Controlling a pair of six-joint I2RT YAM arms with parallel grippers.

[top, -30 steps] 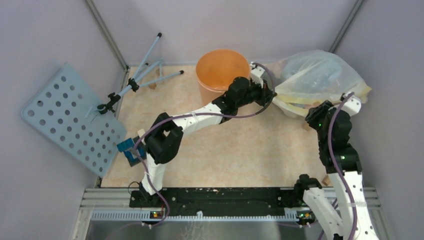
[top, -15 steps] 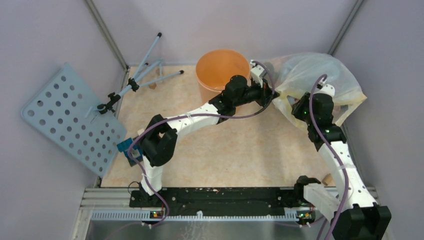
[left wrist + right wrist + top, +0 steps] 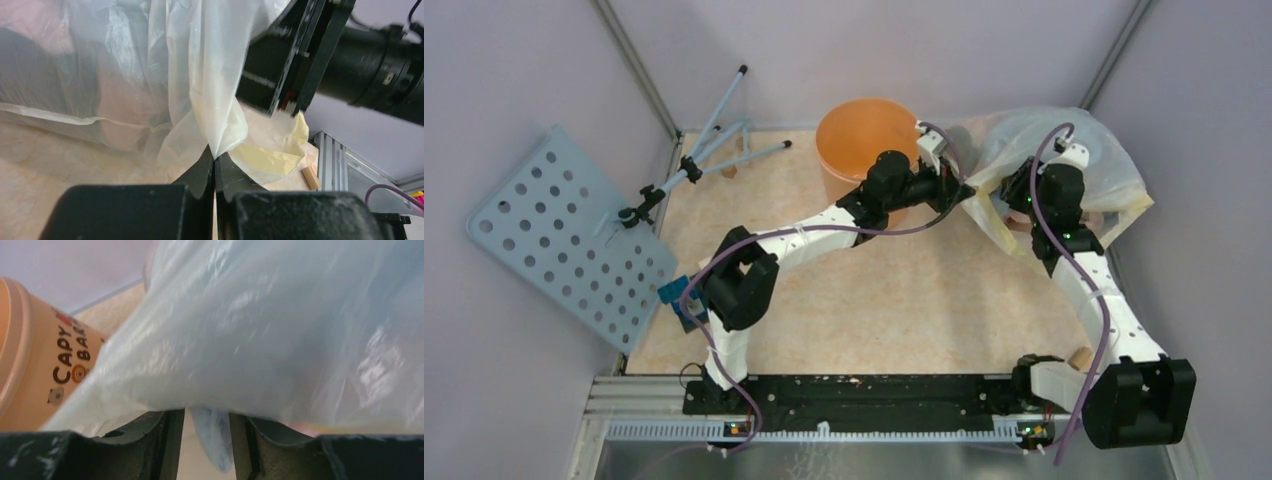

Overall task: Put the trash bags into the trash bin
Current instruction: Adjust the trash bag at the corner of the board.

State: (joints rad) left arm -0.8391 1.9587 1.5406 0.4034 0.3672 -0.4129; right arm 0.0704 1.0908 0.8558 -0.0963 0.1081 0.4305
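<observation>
Left gripper (image 3: pixel 214 159): pressed together, pinching the edge of the clear yellow-edged bag (image 3: pixel 200 75).
Right gripper (image 3: pixel 206 422): fingers parted around a fold of the bluish trash bag (image 3: pixel 280 340); whether they clamp it cannot be told.
Location: far right, apparently inside the clear bag, just right of the trash bin (image 3: pixel 30 365).
Risk: the thin film slips free, or the clear bag drags along, if the fold is caught shallowly.

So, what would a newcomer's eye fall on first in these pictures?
Probably the big clear plastic bag with yellow edges in the far right corner of the table, with the left gripper shut on a fold of its film. Next to it stands the round orange plastic bucket, and thin bluish translucent plastic hangs between the open jaws of the right gripper.
</observation>
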